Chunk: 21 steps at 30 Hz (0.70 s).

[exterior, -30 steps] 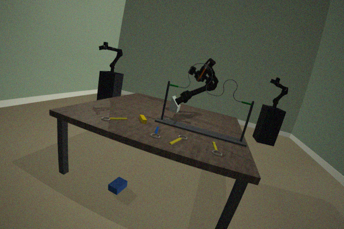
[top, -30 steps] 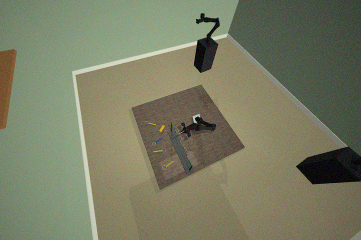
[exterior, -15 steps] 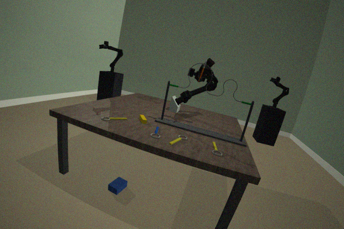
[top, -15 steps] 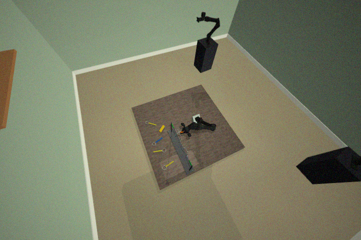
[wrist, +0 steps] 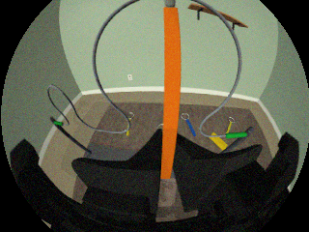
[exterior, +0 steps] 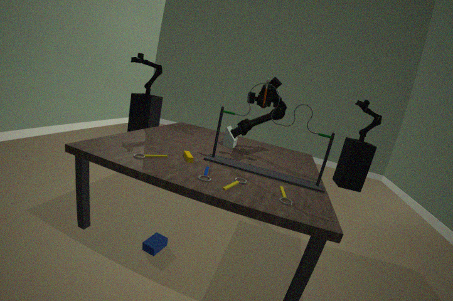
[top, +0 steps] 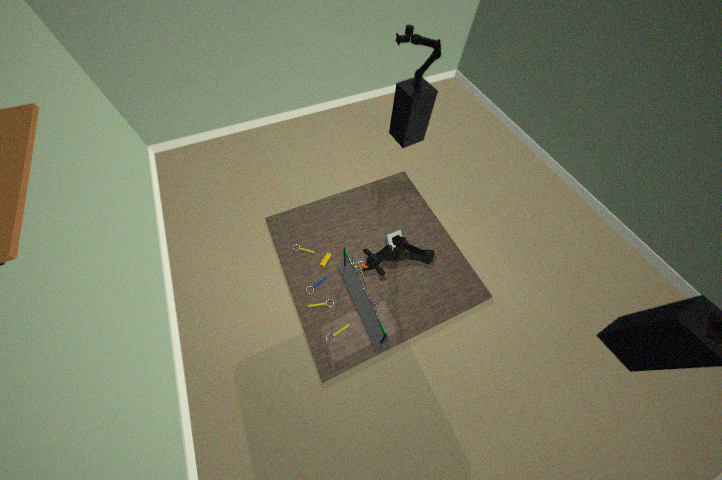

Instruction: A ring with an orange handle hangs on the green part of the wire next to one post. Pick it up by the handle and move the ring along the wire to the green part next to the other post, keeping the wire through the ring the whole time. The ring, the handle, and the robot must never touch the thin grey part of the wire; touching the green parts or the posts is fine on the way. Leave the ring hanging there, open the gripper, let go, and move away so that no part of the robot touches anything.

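The gripper (top: 368, 266) (exterior: 265, 100) (wrist: 164, 131) is clamped on the orange handle (top: 364, 266) (exterior: 265, 94) (wrist: 172, 72), up in the air! The handle stands near upright, its ring up at the crest of the wire's (exterior: 312, 115) (wrist: 239, 63) big arch, off both green parts. Whether the wire runs through it or touches it, I can't tell: the wrist view cuts off the ring, and the exterior view shows it too small.

That wrist view does give us the handle between the fingers, plus a white wall socket (wrist: 129, 77). Only the exterior view catches the blue block (exterior: 155, 243) on the floor, below the table's (top: 299, 217) (exterior: 155, 177) near edge.

To the edges, as the exterior view has them! The right post (top: 383, 338) (exterior: 325, 159) (wrist: 72, 136) stands close to the right edge; the left post (top: 345, 257) (exterior: 218, 133) (wrist: 238, 140) has broad room out towards the left edge. Between base bar (top: 362, 302) (exterior: 262, 172) and near edge lie the blue-handled ring (top: 320, 281) (exterior: 206, 170) (wrist: 190, 127) and two yellow-handled ones; a third lies towards the near left corner, the yellow block (top: 325, 259) (exterior: 188, 156) (wrist: 219, 141) just beside it.
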### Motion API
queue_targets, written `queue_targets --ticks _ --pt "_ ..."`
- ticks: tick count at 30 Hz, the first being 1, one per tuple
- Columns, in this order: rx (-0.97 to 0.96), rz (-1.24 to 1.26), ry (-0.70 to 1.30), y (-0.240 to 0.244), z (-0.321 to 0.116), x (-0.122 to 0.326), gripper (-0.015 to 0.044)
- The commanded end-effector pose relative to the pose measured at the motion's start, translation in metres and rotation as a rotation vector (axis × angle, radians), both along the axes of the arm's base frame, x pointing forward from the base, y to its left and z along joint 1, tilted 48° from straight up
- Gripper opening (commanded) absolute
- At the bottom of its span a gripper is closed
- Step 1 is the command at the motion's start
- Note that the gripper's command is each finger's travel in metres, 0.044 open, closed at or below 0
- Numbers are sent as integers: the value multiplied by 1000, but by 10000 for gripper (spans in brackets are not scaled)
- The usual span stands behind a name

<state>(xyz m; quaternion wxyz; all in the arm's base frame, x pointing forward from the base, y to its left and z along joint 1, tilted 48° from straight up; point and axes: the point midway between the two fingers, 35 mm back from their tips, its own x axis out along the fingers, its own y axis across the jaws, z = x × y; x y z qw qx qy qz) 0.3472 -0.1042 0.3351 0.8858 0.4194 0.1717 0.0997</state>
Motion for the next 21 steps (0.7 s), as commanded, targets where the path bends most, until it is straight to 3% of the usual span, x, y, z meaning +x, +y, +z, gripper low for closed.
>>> queue_targets --ticks 1,21 --pt "49 2 -8 2 2 -1 -150" --pt "288 2 -40 5 7 0 -150"
